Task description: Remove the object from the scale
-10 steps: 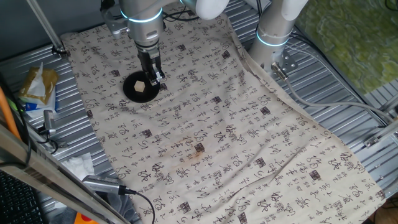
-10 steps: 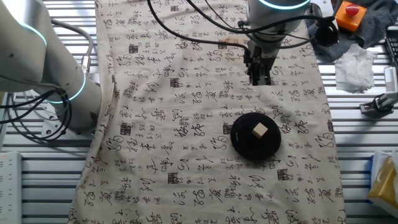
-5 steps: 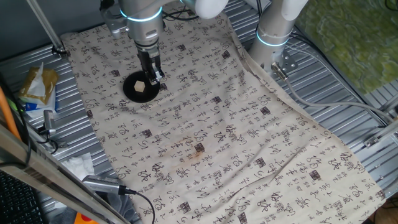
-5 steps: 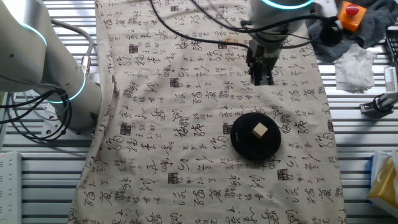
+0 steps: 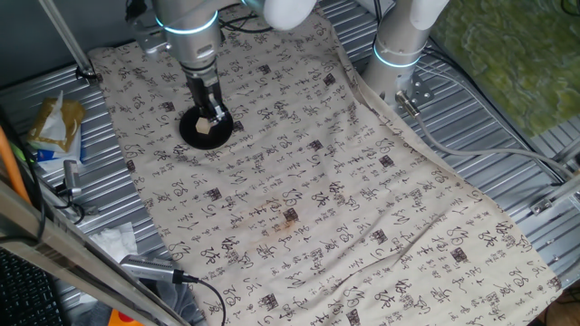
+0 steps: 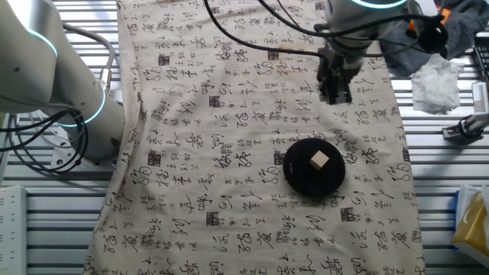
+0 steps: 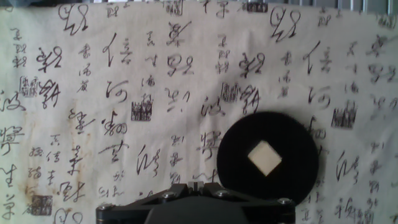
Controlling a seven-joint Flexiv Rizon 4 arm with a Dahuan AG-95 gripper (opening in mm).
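The scale is a flat round black disc point(image 5: 192, 133) on the printed cloth, also in the other fixed view point(image 6: 300, 173) and the hand view point(image 7: 239, 155). The object, a tiny pale tan block point(image 6: 320, 160), sits near the disc's middle and shows in the hand view point(image 7: 265, 157) and faintly in the first fixed view point(image 5: 206, 128). My gripper point(image 6: 335, 98) hangs above the cloth beside the disc, apart from the block, its jaws together and empty. It also shows in the first fixed view point(image 5: 217, 114), and its fingertips show at the bottom edge of the hand view point(image 7: 196, 185).
A second robot arm's base point(image 5: 399, 45) stands at the cloth's edge, also in the other fixed view point(image 6: 46, 76). A brown stain point(image 5: 288, 217) marks the cloth. Crumpled tissue point(image 6: 437, 76), an orange box with a red button point(image 6: 428, 15) and a pack of tissues lie off the cloth.
The gripper has shifted sideways, left in one fixed view and right in the other. The block and disc have not moved.
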